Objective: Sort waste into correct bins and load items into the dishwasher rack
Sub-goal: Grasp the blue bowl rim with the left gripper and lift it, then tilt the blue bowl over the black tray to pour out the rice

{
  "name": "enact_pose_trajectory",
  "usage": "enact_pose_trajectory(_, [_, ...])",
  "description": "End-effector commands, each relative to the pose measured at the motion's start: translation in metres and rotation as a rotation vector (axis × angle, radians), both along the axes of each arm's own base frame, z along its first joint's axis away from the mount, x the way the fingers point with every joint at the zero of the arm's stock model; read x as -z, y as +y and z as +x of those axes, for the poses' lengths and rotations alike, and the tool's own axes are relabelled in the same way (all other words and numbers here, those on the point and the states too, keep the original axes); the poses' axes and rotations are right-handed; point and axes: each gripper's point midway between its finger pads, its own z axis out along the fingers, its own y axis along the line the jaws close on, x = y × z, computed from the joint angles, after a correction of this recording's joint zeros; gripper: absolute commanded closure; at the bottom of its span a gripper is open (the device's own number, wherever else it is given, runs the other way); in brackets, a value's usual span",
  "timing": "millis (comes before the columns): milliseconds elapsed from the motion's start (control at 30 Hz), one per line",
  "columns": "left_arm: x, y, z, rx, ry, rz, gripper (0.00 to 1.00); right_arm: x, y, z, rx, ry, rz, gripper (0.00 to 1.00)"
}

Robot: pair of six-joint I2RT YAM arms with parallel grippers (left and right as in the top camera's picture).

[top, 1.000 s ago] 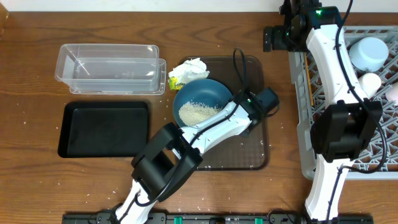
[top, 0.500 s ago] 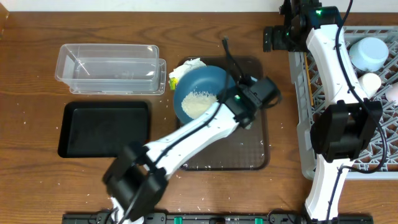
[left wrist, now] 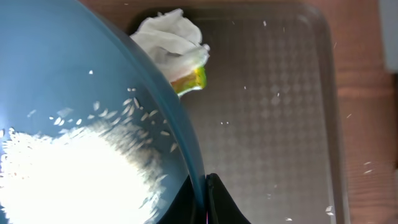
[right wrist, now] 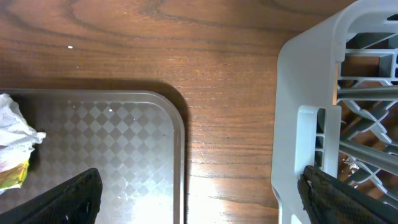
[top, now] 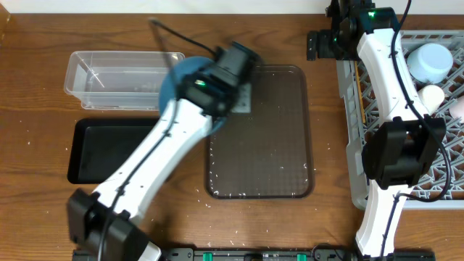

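Note:
My left gripper (left wrist: 202,200) is shut on the rim of the large dark-blue bowl (left wrist: 93,74), which holds a heap of white rice (left wrist: 68,180). In the overhead view the bowl (top: 174,81) is lifted and blurred beside the clear tub (top: 116,78). The black tray (top: 119,148) lies in front of the tub. The crumpled tissue with its yellow-green wrapper (left wrist: 174,46) lies on the brown tray; it also shows in the right wrist view (right wrist: 12,140). My right gripper (right wrist: 199,199) is open and empty between the brown tray and the grey rack (top: 362,145). The chopsticks are along the left edge of the rack.
The brown serving tray (top: 268,145) lies mid-table with stray rice grains on it. The rack (right wrist: 311,74) holds a light-blue bowl (top: 433,61), a white cup (top: 433,94) and a pink cup (top: 460,107). Loose grains dot the wood near the front.
My left arm has lifted the dark-blue bowl off the brown tray and swung it left toward the clear tub. The right arm has not moved.

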Motion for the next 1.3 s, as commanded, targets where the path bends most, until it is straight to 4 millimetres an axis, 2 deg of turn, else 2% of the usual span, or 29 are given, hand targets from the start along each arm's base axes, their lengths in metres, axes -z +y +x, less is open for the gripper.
enact_pose_trajectory(0, [-0.021,0.008,0.002,-0.013,0.027,-0.156,0.94,0.002,0.002,0.000,-0.010,0.003,-0.002,0.01])
enact_pose_trajectory(267, [-0.020,0.053,0.008,-0.110,0.136,-0.311,0.94,0.002,0.002,0.000,-0.010,0.003,-0.002,0.01])
enact_pose_trajectory(500, [-0.025,0.073,0.007,-0.147,0.196,-0.444,0.94,0.002,0.002,0.000,-0.010,0.003,-0.002,0.01])
enact_pose_trajectory(767, [-0.046,0.082,0.005,-0.062,0.210,-0.663,0.93,0.002,0.002,0.000,-0.010,0.003,-0.002,0.01])
enact_pose_trajectory(967, [-0.068,0.104,0.002,-0.009,0.178,-0.841,0.94,0.002,0.002,0.000,-0.010,0.003,-0.002,0.01])
enact_pose_trajectory(1100, [-0.066,0.129,-0.003,-0.056,0.182,-0.873,0.94,0.002,0.002,0.000,-0.010,0.003,-0.002,0.01])
enact_pose_trajectory(1267, [-0.058,0.149,-0.011,-0.102,0.199,-0.873,0.94,0.002,0.002,0.000,-0.009,0.003,-0.002,0.01])
